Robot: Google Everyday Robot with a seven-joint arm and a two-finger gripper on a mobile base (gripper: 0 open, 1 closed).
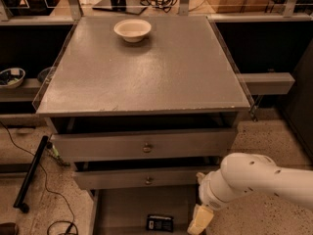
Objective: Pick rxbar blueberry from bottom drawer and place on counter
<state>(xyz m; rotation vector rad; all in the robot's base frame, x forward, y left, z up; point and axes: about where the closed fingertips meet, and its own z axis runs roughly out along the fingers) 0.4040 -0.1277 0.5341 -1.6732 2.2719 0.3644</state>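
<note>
The rxbar blueberry [160,223] is a small dark flat bar with pale label marks, lying on the grey floor of the bottom drawer [122,209], near the frame's lower edge. The counter [146,67] is a large grey square top above three drawers. My gripper [199,220] hangs at the end of the white arm [254,180], over the drawer's right side, a short way right of the bar and not touching it. Only pale yellowish fingers [200,218] show at the bottom edge.
A white bowl [132,30] stands at the back of the counter. Two upper drawers with round knobs [146,147] are partly pulled out. Side shelves flank the cabinet; a bowl [11,77] sits on the left one. Black pole and cables lie on the floor at left.
</note>
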